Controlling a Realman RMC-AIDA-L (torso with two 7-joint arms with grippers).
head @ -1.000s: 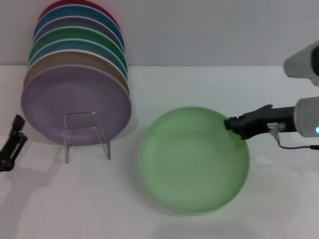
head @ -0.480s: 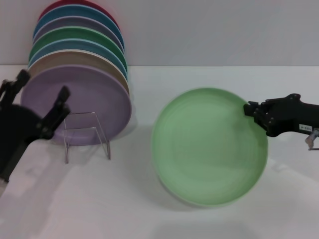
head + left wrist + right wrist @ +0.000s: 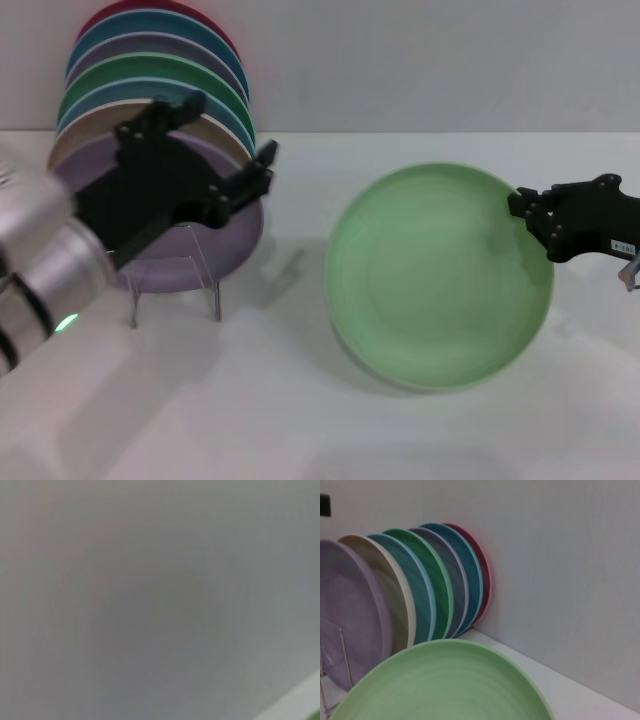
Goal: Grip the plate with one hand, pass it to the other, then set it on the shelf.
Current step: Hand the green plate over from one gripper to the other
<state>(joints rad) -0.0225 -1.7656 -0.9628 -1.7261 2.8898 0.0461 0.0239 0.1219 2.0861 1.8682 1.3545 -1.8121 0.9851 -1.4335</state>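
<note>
Gripping the plate [image 3: 440,275] by its right-hand rim with the right claw [image 3: 530,215], clenched on the edge. Holding it close to the tabletop [image 3: 250,400], tilted to face the head camera, and now higher and further right than a second ago, when it was lying low near the front. Showing, in the right wrist view, the plate's [image 3: 445,685] near rim with the row of racked plates behind it.

Swinging the left claw [image 3: 230,128] in fast from the robot's left: a second ago barely at the edge of the view, now reaching across in front of the lilac plate [image 3: 245,215] and the shelf [image 3: 175,270], fingers spread wide and released, holding nothing. Remaining well apart from the plate's left rim, with bare tabletop between.

Judging from this: grip taken, handover being set up, not yet made. Needing next to close that gap and bring the spread fingers around the free left rim before the right claw lets go. Risking a brush against the racked plates while passing so close.
</note>
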